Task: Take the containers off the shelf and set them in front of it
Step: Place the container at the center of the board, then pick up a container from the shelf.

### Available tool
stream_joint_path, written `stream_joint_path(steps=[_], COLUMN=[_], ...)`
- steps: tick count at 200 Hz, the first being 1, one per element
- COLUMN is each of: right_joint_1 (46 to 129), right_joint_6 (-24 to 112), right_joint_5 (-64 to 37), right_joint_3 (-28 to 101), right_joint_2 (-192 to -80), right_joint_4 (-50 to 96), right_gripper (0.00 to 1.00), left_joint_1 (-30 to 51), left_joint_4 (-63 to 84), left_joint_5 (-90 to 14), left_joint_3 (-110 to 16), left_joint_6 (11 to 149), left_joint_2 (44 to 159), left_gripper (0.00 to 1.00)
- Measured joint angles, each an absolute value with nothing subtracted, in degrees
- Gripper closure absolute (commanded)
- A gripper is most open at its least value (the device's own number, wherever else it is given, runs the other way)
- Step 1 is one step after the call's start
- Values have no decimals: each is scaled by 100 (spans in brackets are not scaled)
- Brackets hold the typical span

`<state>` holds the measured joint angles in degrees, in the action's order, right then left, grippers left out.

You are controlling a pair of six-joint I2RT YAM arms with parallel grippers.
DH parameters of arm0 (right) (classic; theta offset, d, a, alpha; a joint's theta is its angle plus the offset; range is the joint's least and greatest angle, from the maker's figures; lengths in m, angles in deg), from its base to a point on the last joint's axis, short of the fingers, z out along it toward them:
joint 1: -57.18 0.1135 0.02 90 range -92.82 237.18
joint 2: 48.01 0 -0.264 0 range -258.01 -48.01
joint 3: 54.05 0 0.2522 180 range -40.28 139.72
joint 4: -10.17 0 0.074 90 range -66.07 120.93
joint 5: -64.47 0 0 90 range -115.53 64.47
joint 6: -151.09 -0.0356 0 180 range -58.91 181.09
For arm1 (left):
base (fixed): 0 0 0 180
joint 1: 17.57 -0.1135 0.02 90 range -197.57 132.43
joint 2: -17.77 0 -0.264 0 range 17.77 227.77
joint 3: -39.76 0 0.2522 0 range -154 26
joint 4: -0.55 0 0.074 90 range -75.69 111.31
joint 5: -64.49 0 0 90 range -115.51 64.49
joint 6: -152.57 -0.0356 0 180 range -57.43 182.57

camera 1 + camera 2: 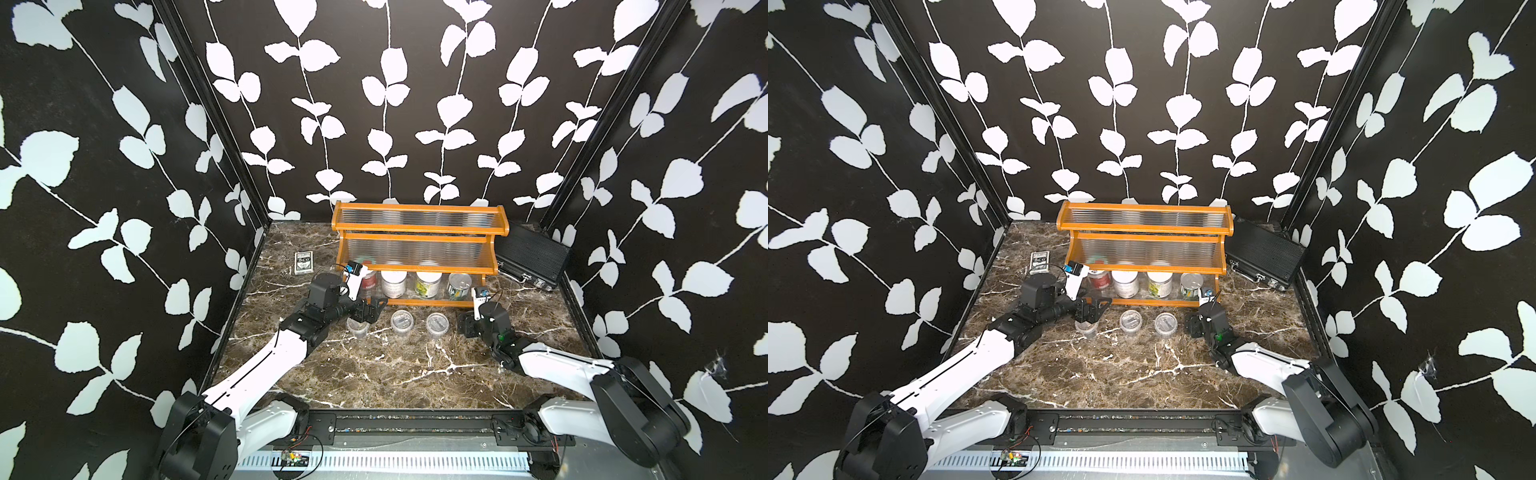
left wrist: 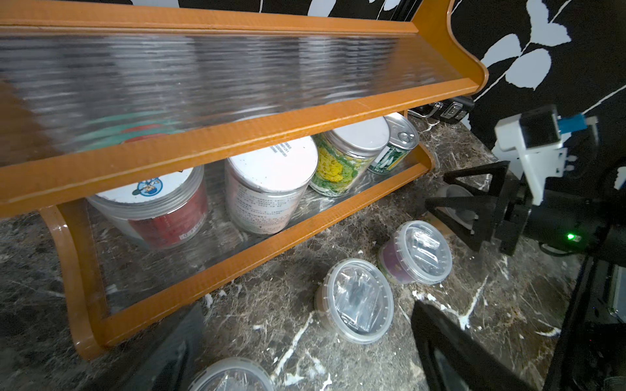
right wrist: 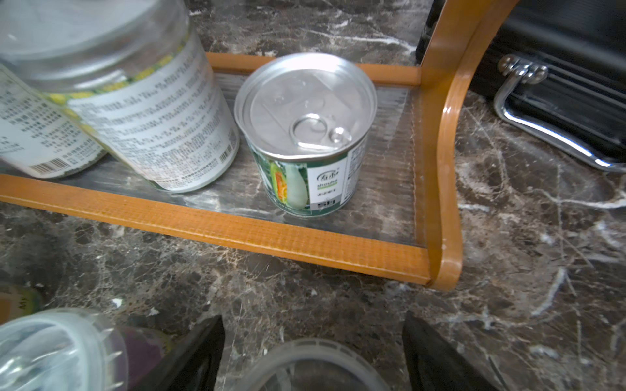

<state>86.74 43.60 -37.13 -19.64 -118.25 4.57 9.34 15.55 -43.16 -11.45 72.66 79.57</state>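
- Left wrist view: your left claw (image 2: 308,306) gapes wide, holding nothing; a clear cup (image 2: 233,375) sits below it.
- Your right claw (image 3: 313,316) stands open astride a second cup (image 3: 315,365), not gripping it.
- Three jars (image 1: 394,283) and the tin (image 3: 305,135) stand on the bottom tier of the shelf (image 1: 419,226); both cups stand just in front.

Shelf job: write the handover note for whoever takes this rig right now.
Left gripper: jaws open, at the leftmost clear lidded plastic cup.
Right gripper: jaws open astride the rightmost cup, which stands on the dark marble tabletop.
Done: four such cups stand in a row in front of the orange-brown wooden stepped shelf.
Left: four containers on its lowest tier: red-labelled jar, white-labelled jar, yellow-green-labelled jar, silver pull-tab tin.
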Motion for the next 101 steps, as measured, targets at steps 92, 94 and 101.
stream_joint_path(steps=[92, 94, 101], right_joint_1=[8573, 8567, 8530], right_joint_6=[4558, 4565, 4611], right_joint_5=[-3818, -3820, -3833], right_joint_3=[-1649, -1636, -1568], right_joint_2=[-9486, -9469, -9401], right_joint_4=[2555, 2582, 2700], right_gripper=[0, 0, 0], left_joint_1=[932, 930, 926], left_joint_4=[1749, 1708, 1577], left_joint_5=[-2637, -2615, -2524], left_joint_3=[-1029, -1020, -1012], left_joint_6=[6914, 6912, 6896], left_joint_2=[7837, 7874, 8020], left_gripper=[1, 1, 1])
